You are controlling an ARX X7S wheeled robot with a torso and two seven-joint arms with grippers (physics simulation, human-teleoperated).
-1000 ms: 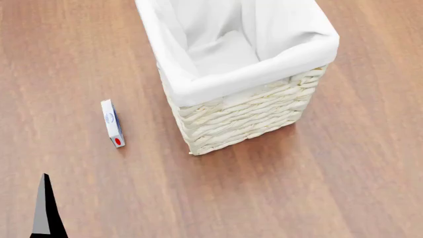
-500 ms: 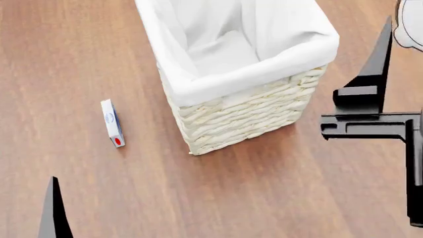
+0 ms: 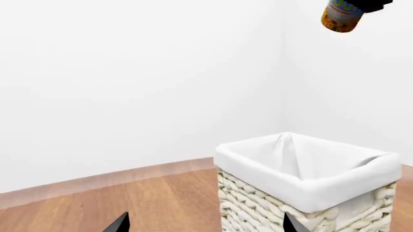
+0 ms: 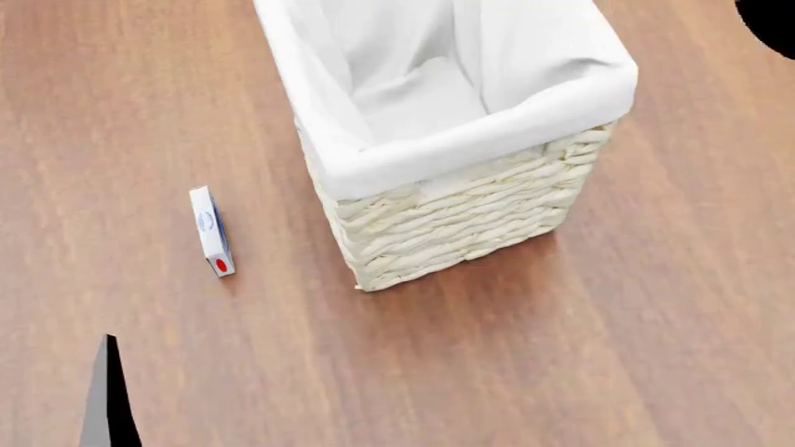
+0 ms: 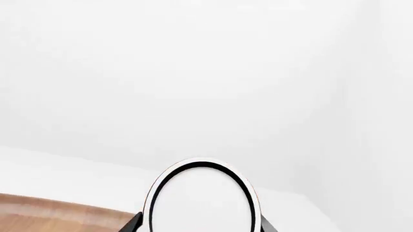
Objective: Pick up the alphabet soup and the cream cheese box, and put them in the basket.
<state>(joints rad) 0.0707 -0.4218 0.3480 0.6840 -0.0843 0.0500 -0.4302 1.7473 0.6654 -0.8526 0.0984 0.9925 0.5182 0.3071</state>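
The cream-white wicker basket (image 4: 463, 216) with a white liner stands on the wooden floor, and it also shows in the left wrist view (image 3: 258, 212). The cream cheese box (image 4: 211, 231) lies flat on the floor, left of the basket. My right gripper (image 5: 201, 225) is shut on the alphabet soup (image 5: 201, 198), whose pale top fills the space between the jaws. In the left wrist view the soup (image 3: 342, 15) hangs high above the basket. My left gripper (image 3: 205, 226) is open and empty, low beside the basket; one of its fingers (image 4: 106, 405) shows in the head view.
The floor is brown wood, with white walls behind. A dark part of my right arm (image 4: 773, 20) shows in the head view's top right corner.
My right arm with the soup came into the head view at the right, then rose, leaving only a dark corner. The left finger shifted slightly right and down.
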